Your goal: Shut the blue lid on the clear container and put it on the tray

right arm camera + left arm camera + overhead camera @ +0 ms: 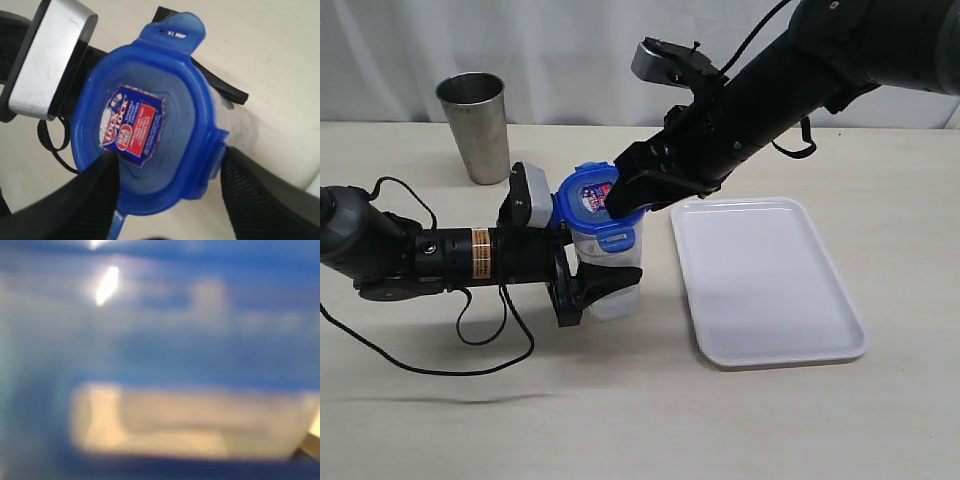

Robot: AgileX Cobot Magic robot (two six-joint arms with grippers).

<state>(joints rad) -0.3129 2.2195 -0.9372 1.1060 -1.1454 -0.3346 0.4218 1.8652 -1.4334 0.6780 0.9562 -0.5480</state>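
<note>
The clear container (620,262) is held upright a little above the table, left of the tray (770,280). The blue lid (595,200) with its red-and-white sticker sits on the container's rim, one tab sticking up at the far side. My left gripper (600,268) reaches in from the left and is shut on the container's body. My right gripper (167,160) hovers over the lid (145,125), open: one finger lies over the lid's top by the sticker, the other stands just outside a folded-down side tab. The left wrist view is filled by a blurred blue surface, too close to read.
A grey steel cup (475,125) stands at the back left. The left arm's black cable (420,350) loops over the table in front of that arm. The white tray is bare and lies right of the container, under the right arm.
</note>
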